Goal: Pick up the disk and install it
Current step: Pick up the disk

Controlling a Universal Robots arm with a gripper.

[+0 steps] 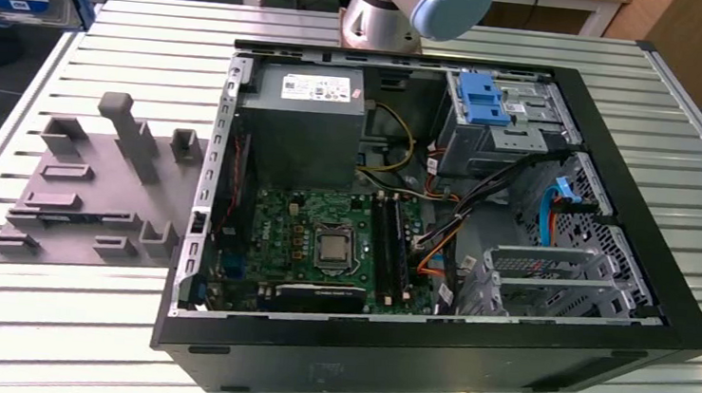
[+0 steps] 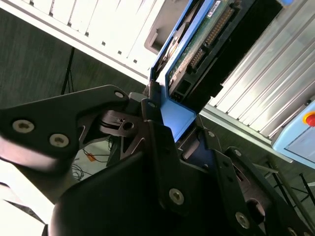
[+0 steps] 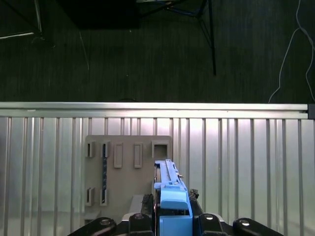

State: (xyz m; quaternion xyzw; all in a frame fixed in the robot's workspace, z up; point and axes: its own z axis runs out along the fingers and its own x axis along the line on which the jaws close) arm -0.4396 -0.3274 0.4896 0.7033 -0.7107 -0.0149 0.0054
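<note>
Gripper (image 3: 170,227) clamps the disk (image 3: 166,179) by its blue rails, held edge-up clear of the table (image 3: 246,162). Beyond it, a grey rack (image 3: 128,147) sits near the table's edge. Pickup looks done, but installing remains: the case (image 1: 451,215) lies open mid-table.

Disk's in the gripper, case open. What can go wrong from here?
1. The gripper seems to clamp the disk at one end, so most of the disk overhangs and it may tilt or slip in the grip.
2. Black cables run through the open case right beside the drive cage. The disk could snag or pinch them on the way in.
</note>
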